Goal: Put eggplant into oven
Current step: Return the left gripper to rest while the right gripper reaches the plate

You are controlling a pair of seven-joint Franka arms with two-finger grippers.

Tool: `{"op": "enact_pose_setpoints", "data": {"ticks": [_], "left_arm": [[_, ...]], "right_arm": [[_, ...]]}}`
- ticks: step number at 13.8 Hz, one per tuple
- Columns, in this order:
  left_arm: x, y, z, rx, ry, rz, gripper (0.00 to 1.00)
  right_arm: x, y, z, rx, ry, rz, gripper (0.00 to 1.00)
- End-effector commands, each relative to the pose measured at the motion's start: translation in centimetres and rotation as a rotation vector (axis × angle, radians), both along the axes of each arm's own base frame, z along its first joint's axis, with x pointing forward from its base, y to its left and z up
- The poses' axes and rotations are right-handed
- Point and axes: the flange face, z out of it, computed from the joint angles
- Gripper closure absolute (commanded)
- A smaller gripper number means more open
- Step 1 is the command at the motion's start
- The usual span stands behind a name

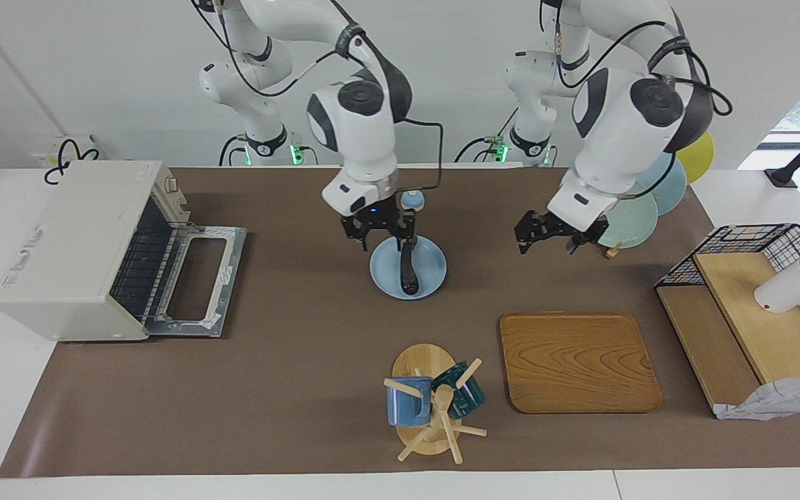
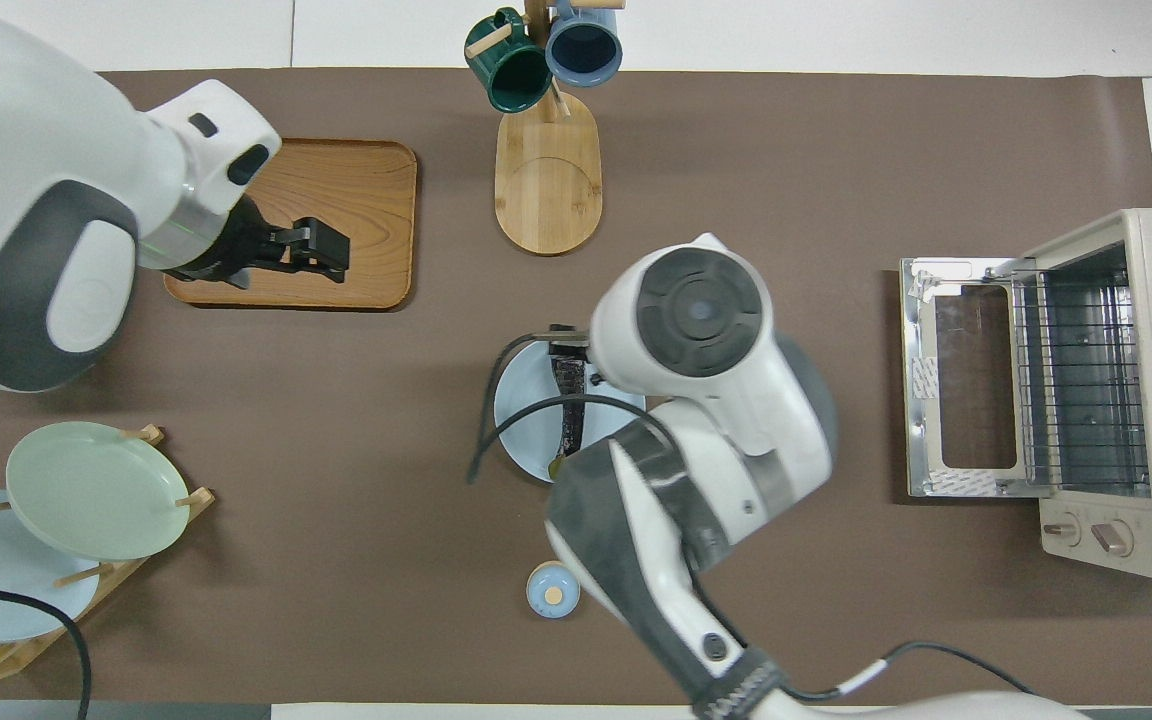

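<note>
At the tabletop's edge toward the right arm's end, the oven [image 1: 87, 253] is seen with its door dropped open. Near the middle of the tabletop, the blue plate [image 1: 432, 272] carries the eggplant [image 1: 408, 269]. The right gripper [image 1: 380, 235] is held over that plate, jaws apart. The left gripper [image 1: 547, 236] is raised, jaws apart, empty.

Eggplant [image 2: 569, 410] lies on the blue plate [image 2: 521, 400]; oven [image 2: 1096, 390] open.

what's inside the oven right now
Through the dropped door, the oven shows only its wire rack, with no food on it. The eggplant lies on the blue plate.
</note>
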Motion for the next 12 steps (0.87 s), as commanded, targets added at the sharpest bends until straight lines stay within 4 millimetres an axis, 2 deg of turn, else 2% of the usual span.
{"op": "enact_pose_setpoints", "data": {"ticks": [1, 3, 4, 5, 6, 8, 11, 12], "left_arm": [[-1.4, 4.9, 2.9, 0.031, 0.010, -0.031, 0.00], [-2.3, 7.7, 4.6, 0.043, 0.021, 0.003, 0.00], [-3.0, 8.4, 5.4, 0.069, 0.022, 0.006, 0.00], [-3.6, 8.6, 6.0, 0.073, 0.032, 0.009, 0.00], [-4.1, 9.6, 6.4, 0.077, 0.048, 0.029, 0.00], [-4.8, 10.9, 6.8, 0.080, 0.076, 0.044, 0.00], [-5.0, 11.2, 6.0, 0.082, 0.096, 0.045, 0.00], [-5.0, 11.1, 6.0, 0.083, 0.094, 0.042, 0.00]], "right_arm": [[1.4, 7.1, -4.9, -0.004, -0.048, -0.022, 0.28], [0.2, 8.0, -7.1, 0.038, -0.088, -0.004, 0.32], [-0.3, 7.9, -7.8, 0.031, -0.080, 0.001, 0.41], [-0.9, 7.8, -8.3, 0.035, -0.082, 0.004, 0.44], [-2.1, 8.4, -8.9, 0.039, -0.083, 0.020, 0.45], [-2.7, 7.8, -9.8, 0.030, -0.075, 0.025, 0.45], [-4.1, 6.7, -12.0, 0.040, -0.084, 0.029, 0.45], [-4.4, 6.6, -12.0, 0.045, -0.088, 0.030, 0.45]]}}
